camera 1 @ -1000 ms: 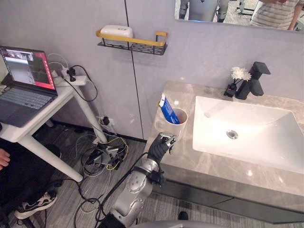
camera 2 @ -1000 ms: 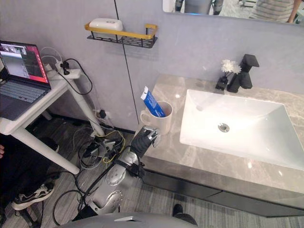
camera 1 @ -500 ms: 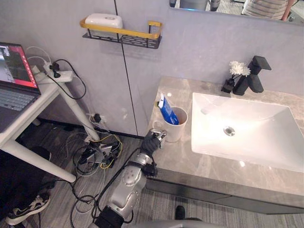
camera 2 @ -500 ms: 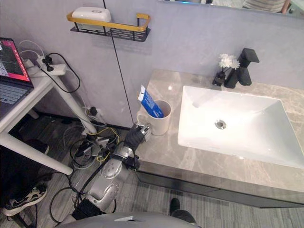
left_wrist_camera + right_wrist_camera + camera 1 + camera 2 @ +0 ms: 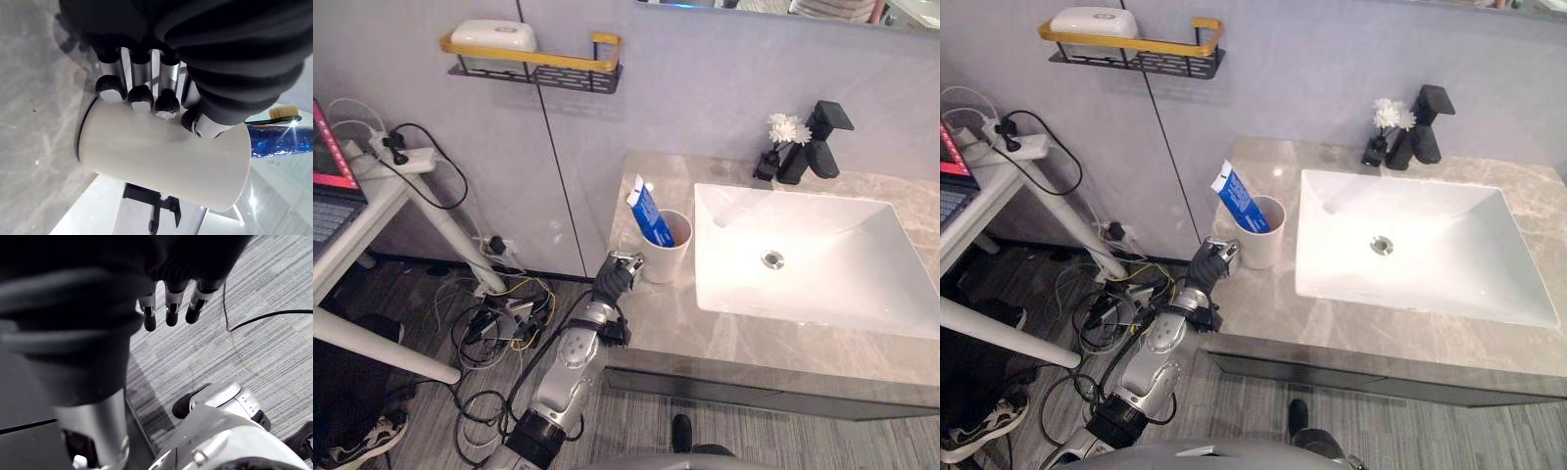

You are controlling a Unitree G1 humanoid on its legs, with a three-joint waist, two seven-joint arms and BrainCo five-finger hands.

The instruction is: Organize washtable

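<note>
A white cup (image 5: 666,257) stands near the left end of the marble countertop (image 5: 705,328), holding a blue toothpaste tube (image 5: 649,217) and a toothbrush (image 5: 283,115). My left hand (image 5: 615,274) is at the cup's left side, by the counter's edge. In the left wrist view its fingertips (image 5: 141,104) and thumb rest against the cup's wall (image 5: 161,156), fairly straight and not wrapped round it. My right hand (image 5: 168,308) hangs over the grey floor with its fingers straight and nothing in it.
A white sink (image 5: 822,264) fills the counter's right part, with a black faucet (image 5: 815,147) and a small white flower (image 5: 783,129) behind it. A wall shelf (image 5: 533,64) carries a white box (image 5: 492,35). A white table (image 5: 372,196) and loose cables (image 5: 504,323) are at the left.
The camera has swung right, so the whole scene sits further left. My left hand has moved from the cup's front to its left side and stays against it.
</note>
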